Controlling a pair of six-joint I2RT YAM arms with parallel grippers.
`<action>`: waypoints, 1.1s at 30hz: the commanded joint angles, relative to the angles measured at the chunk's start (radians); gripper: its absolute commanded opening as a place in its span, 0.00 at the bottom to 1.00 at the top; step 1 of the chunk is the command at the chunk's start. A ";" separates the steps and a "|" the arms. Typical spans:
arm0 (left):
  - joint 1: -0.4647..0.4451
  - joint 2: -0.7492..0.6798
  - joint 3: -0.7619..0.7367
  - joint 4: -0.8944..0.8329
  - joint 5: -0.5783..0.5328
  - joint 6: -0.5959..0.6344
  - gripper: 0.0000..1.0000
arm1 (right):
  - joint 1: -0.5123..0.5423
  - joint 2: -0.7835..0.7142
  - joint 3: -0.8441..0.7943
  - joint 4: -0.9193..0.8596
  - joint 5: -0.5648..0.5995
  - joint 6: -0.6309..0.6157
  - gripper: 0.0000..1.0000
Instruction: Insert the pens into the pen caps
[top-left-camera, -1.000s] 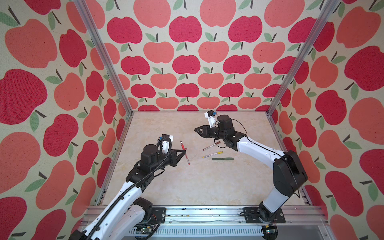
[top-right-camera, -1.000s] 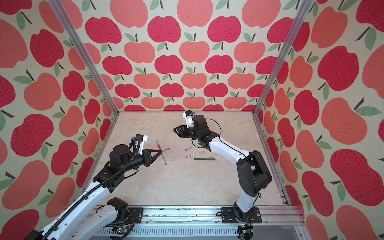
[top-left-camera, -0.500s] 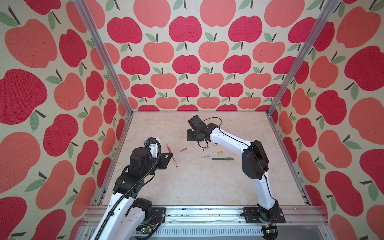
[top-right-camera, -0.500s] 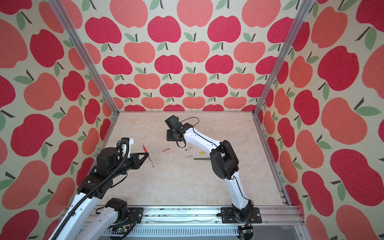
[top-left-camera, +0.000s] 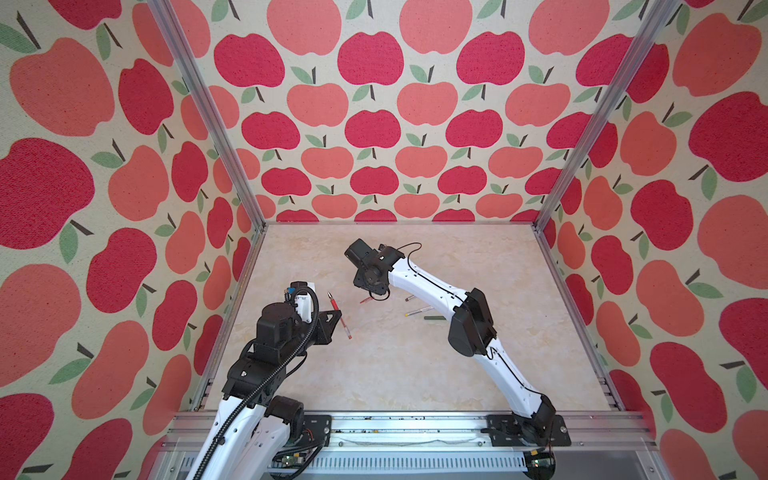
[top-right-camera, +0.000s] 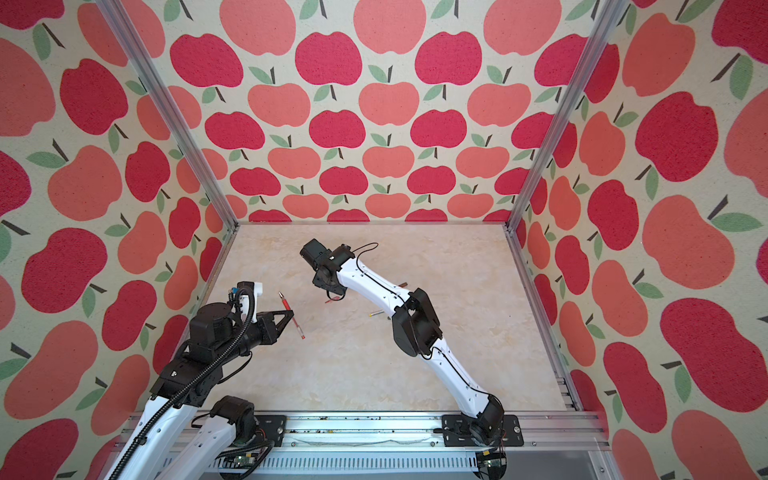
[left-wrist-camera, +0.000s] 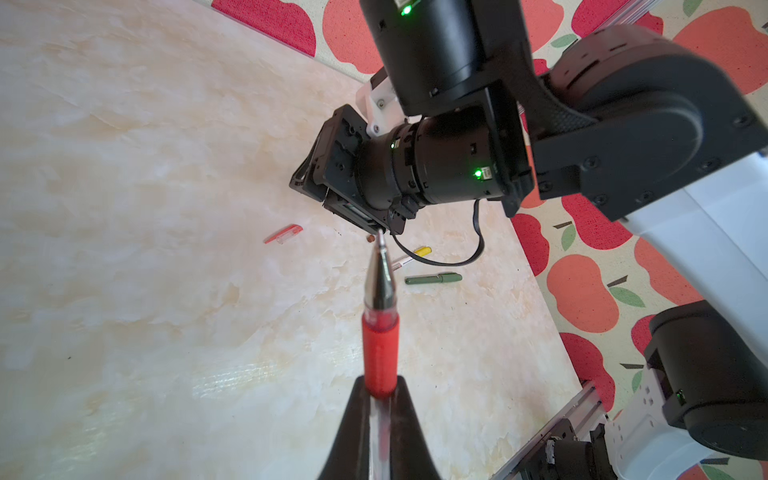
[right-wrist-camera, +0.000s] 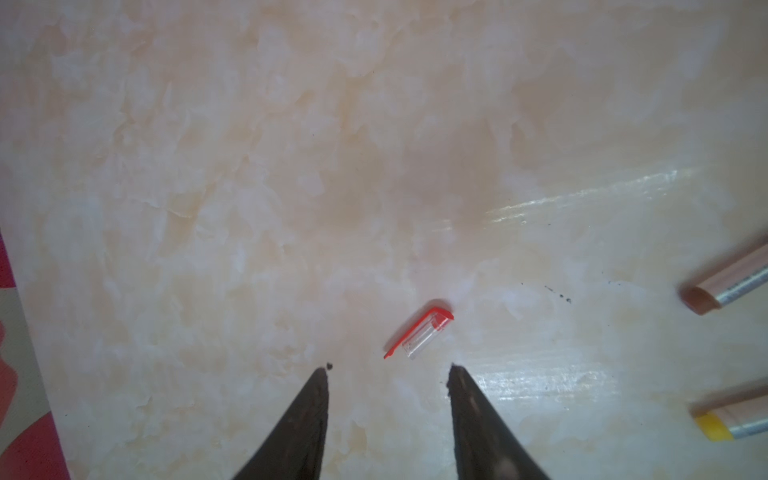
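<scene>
Left gripper (left-wrist-camera: 378, 399): clamped on red pen (left-wrist-camera: 379, 353), pen clear of tabletop (top-left-camera: 374, 374), tip toward right gripper (right-wrist-camera: 388, 370). Right gripper: jaws apart, nothing between them, low over tabletop. Green pen (left-wrist-camera: 432, 278), yellow-ended pen (right-wrist-camera: 712, 428), brown-ended pen (right-wrist-camera: 706, 301): flat on tabletop, close together, beside right arm (top-left-camera: 436, 291). Red cap (right-wrist-camera: 419, 334): flat on tabletop, just beyond right fingertips (right-wrist-camera: 461, 386).

No word or number can be read anywhere. The yellow-ended pen (left-wrist-camera: 402, 262) bears small dark print on its barrel, too tiny to make out.
</scene>
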 joint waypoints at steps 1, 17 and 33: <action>0.005 -0.010 -0.015 0.003 -0.005 0.015 0.00 | 0.003 0.056 0.056 -0.071 -0.007 0.052 0.49; 0.012 0.000 -0.004 0.010 -0.001 0.037 0.00 | 0.019 0.173 0.138 -0.099 0.002 0.000 0.40; 0.015 -0.005 0.001 0.010 -0.004 0.058 0.00 | 0.026 0.228 0.135 -0.168 0.011 -0.085 0.26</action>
